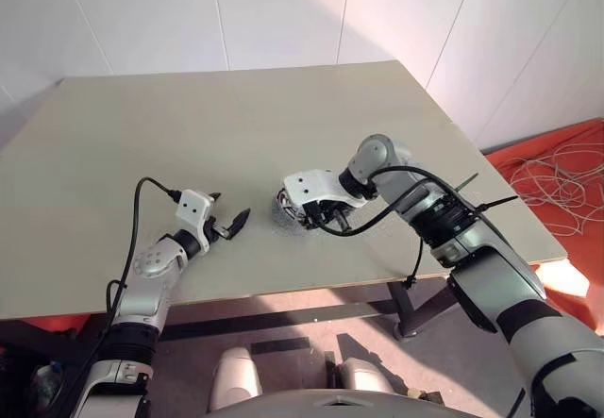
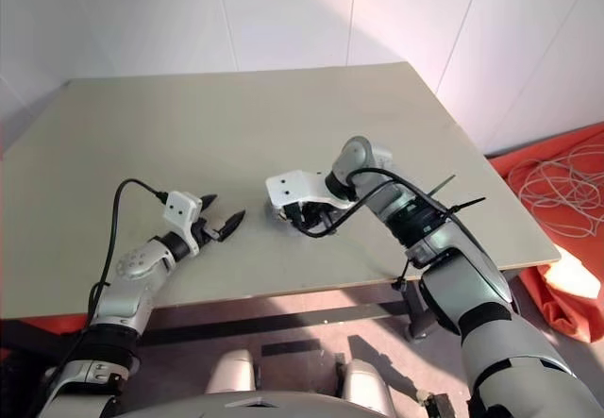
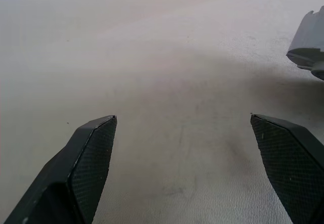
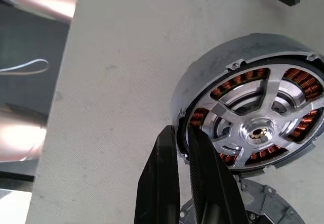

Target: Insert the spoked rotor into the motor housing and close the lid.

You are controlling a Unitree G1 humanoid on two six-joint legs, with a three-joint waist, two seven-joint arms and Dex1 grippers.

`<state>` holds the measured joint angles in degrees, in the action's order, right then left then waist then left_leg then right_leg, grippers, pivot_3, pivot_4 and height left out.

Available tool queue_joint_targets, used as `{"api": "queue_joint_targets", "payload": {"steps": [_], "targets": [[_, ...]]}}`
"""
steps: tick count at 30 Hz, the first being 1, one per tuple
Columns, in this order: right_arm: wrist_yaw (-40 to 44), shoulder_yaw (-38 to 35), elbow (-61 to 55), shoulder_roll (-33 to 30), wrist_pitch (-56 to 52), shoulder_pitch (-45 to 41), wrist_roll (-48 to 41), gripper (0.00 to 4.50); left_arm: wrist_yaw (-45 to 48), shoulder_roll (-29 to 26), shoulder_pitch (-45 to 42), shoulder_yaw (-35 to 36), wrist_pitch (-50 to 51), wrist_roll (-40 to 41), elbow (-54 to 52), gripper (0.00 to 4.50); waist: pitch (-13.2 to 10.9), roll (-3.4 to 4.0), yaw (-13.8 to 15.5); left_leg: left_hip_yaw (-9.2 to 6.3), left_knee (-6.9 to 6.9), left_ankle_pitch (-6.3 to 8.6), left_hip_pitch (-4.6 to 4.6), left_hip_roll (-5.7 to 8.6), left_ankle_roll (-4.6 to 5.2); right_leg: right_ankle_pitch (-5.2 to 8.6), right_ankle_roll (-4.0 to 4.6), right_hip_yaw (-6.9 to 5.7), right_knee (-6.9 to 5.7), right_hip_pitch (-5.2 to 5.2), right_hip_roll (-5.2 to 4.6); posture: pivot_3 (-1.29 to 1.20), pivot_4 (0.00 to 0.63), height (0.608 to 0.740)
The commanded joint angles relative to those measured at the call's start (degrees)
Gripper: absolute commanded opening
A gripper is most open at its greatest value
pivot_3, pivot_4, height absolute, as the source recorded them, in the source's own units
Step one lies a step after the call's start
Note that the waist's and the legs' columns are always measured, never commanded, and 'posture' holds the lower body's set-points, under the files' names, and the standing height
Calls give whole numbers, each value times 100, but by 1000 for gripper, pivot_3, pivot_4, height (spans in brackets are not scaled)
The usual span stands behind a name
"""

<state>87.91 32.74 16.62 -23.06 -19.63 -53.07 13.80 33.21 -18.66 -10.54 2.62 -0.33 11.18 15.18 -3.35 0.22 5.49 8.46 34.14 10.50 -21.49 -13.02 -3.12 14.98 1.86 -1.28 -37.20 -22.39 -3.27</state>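
The table [image 1: 189,125] lies bare across its far half and along the left of the motor housing [image 4: 243,77]. The left gripper [image 1: 229,225], fingers spread, hangs just left of the housing with open tabletop between. Access to the housing from the right and from above is blocked by the right gripper [image 4: 183,148], whose shut fingers pinch the housing's rim. The lid [image 4: 263,206] lies just beside the housing, narrowing the approach on that side.

Evenly bright, with pale light washing the back wall [image 1: 283,12], soft shadow on the table [image 3: 212,67], sharp close-up fingers [image 4: 162,183].
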Motion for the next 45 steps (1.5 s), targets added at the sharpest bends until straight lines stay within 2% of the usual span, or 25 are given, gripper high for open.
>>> {"api": "queue_joint_targets", "payload": {"steps": [1,16,26,32,39,40,45], "targets": [[33,-117,-403,164,-595,-222,-240,12,-11,-1,-75,50,-127,7,-77,4500,0,0,-3,0,0,0,1,0,-1,0,0,0,-1,0,0,0,0,740],[-882,195,-210,655,-1017,-177,-88,12,-105,-15,105,88,74,49,-497,4500,0,0,0,0,-6,-13,5,1,-22,0,0,0,-1,1,0,0,0,740],[-1521,-48,731,1339,-1782,-637,-224,12,-205,-19,210,96,278,59,-815,4500,-1,2,-11,-2,-9,-16,11,0,-28,0,0,0,-5,3,0,0,0,740],[-1697,-38,926,1326,-1644,-692,-284,1956,-223,-17,160,99,418,57,-934,4500,-2,3,14,-3,-9,-17,11,3,-30,0,0,0,-3,7,-2,0,0,740],[-1671,-215,575,1296,-1892,-800,-558,4349,-213,-11,104,88,533,55,-1009,4500,-2,3,15,-3,-9,-17,11,5,-31,0,-1,0,-2,8,-3,0,0,740],[-1661,-274,523,1317,-1983,-857,-626,4470,-207,-11,100,88,529,54,-999,4500,-2,3,15,-3,-9,-17,11,5,-31,0,-1,0,-2,8,-3,0,0,740],[-1931,-1042,228,1643,-2752,-1484,-1248,4470,-177,7,49,71,480,34,-895,4500,-4,6,9,-3,-11,-19,10,3,-34,0,-1,0,-5,3,-1,0,0,740]]}}
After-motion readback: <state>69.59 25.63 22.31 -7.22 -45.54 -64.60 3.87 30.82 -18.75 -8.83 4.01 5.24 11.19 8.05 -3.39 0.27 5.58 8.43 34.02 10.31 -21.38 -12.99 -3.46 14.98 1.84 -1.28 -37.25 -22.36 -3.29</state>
